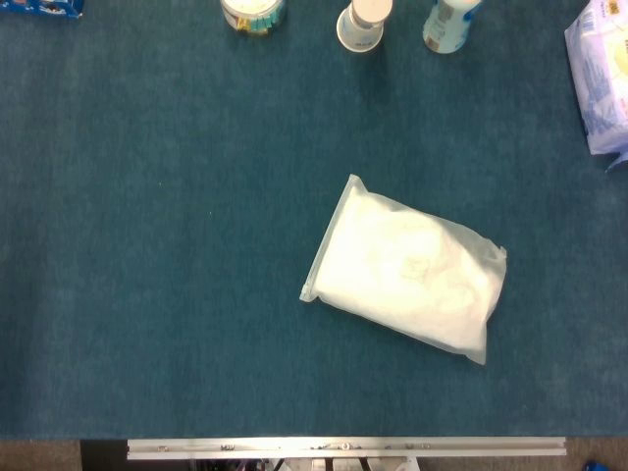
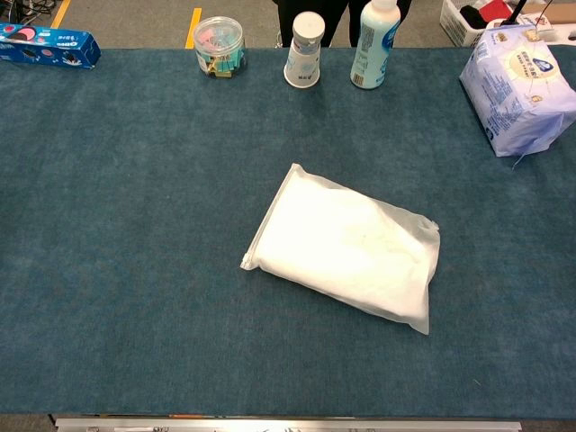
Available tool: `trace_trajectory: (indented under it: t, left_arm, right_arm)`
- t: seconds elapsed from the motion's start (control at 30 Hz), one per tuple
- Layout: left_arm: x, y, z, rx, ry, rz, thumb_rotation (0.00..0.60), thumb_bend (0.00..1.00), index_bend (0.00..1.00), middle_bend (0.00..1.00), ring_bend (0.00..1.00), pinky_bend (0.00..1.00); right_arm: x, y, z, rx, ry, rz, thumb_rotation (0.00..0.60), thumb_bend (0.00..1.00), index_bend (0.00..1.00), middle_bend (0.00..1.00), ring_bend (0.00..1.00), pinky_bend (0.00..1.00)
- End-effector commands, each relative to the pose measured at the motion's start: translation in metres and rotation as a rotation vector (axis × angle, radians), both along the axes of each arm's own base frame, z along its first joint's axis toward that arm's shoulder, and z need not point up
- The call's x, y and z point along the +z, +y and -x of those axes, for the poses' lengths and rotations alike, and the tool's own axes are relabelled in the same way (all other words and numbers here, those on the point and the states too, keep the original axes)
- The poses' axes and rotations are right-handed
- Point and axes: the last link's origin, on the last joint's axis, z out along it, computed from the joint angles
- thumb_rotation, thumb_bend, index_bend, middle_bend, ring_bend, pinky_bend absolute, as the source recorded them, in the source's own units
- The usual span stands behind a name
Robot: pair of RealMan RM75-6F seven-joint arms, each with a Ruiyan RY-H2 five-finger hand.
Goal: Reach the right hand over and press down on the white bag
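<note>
One white bag (image 2: 346, 247) lies flat on the blue table cloth (image 2: 135, 225), a bit right of centre, tilted so its sealed strip edge faces left and its far corner points toward the back row; nothing touches it and nothing rests on it. Neither robot hand shows in head or chest view, though both are set partly open; can't tell whether they hold anything. Chest view gives more than head view: it takes in the whole back edge of the table, w/ a blue snack box (image 2: 49, 47) at far left, much of it in view, where head view only catches a sliver of it at the top left corner. Chest view also shows the clear round tub (image 2: 219, 45) w/ pink and teal bits inside, the white cup (image 2: 304, 49) and the white bottle (image 2: 374, 43) from the side, the bottle's top cut off; head view cuts all three off at the top edge and sees them mostly from above. The pale purple packet (image 2: 517, 85) at right is whole in chest view, only partly in frame in head view. Head view alone shows the metal rail (image 1: 343, 447) along the near table edge in full; chest view gets just a thin strip of it. Count: 1 bag, 1 box, 1 tub, 1 cup, 1 bottle, 1 packet, all but the bag along the back or right side, well apart from the bag.
</note>
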Motion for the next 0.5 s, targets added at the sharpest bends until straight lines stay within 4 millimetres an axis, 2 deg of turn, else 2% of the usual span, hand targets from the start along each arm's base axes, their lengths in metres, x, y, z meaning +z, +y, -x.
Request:
trace_trajectory:
  t: [0.03, 0.5]
  left_arm:
    - [0.001, 0.000, 0.000, -0.003, -0.002, -0.001, 0.600, 0.18, 0.48, 0.44, 0.38, 0.51]
    - [-0.001, -0.002, 0.001, 0.002, 0.007, 0.006, 0.600, 0.18, 0.48, 0.44, 0.38, 0.51]
  right_arm:
    - [-0.002, 0.001, -0.001, 0.007, 0.005, -0.007, 0.600, 0.00, 0.22, 0.30, 0.23, 0.30]
    - [-0.017, 0.001, 0.004, -0.002, 0.034, -0.096, 0.600, 0.00, 0.22, 0.30, 0.23, 0.30]
